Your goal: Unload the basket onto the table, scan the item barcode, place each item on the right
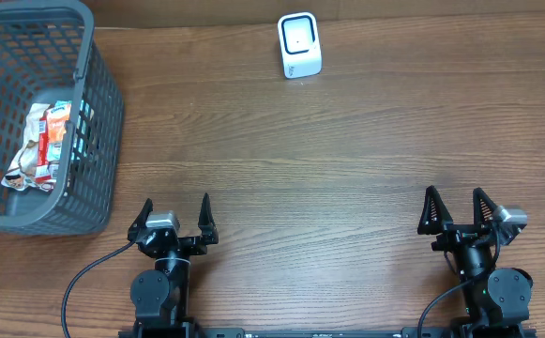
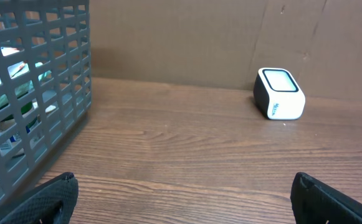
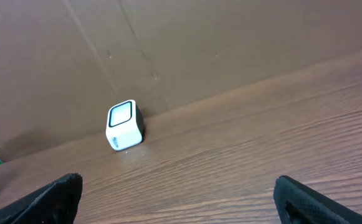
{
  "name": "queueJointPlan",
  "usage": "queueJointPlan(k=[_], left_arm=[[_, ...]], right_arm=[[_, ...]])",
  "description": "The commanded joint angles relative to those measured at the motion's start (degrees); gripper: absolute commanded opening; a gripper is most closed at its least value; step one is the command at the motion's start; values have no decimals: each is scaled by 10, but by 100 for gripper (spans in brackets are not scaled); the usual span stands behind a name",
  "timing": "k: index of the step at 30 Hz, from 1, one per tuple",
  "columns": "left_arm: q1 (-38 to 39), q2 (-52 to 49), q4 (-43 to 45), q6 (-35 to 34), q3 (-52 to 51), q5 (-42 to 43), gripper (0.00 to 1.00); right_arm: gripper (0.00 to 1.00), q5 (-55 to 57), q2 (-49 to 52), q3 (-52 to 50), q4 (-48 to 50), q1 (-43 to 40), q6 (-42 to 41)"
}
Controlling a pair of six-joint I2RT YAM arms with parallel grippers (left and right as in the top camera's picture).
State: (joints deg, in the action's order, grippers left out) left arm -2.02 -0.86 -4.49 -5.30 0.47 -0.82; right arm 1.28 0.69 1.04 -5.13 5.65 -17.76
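A white barcode scanner (image 1: pixel 299 45) with a dark window stands at the back of the wooden table; it also shows as the scanner (image 2: pixel 279 93) in the left wrist view and the scanner (image 3: pixel 124 125) in the right wrist view. Packaged items (image 1: pixel 45 143) lie in a grey basket (image 1: pixel 103 113) at the left, glimpsed through the basket mesh (image 2: pixel 31 112). My left gripper (image 1: pixel 174 214) is held up open near the front edge, right of the basket, nothing between its fingers. My right gripper (image 1: pixel 458 207) stands open at the front right, also holding nothing.
A brown cardboard wall (image 2: pixel 199 37) backs the table behind the scanner. Bare wood (image 1: pixel 328 160) lies between the grippers and the scanner. The basket wall stands close to the left gripper's left side.
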Motion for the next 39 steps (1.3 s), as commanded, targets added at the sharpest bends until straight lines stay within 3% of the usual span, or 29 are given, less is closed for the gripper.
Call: queueJointPlan(k=[1,24,28,39], left_arm=[[-2,6,1,17,-2,4,100],[-2,6,37,40,6,25,100],[-2,6,30,40,28,71,100],[-2,6,-178,40,208,118,100]], right_arm=[[100,-3,-5,-6,4,-3,2],[100,-3,-5,-6,4,-3,2],[100,-3,-5,-6,4,-3,2],[100,-3,-5,-6,4,-3,2]])
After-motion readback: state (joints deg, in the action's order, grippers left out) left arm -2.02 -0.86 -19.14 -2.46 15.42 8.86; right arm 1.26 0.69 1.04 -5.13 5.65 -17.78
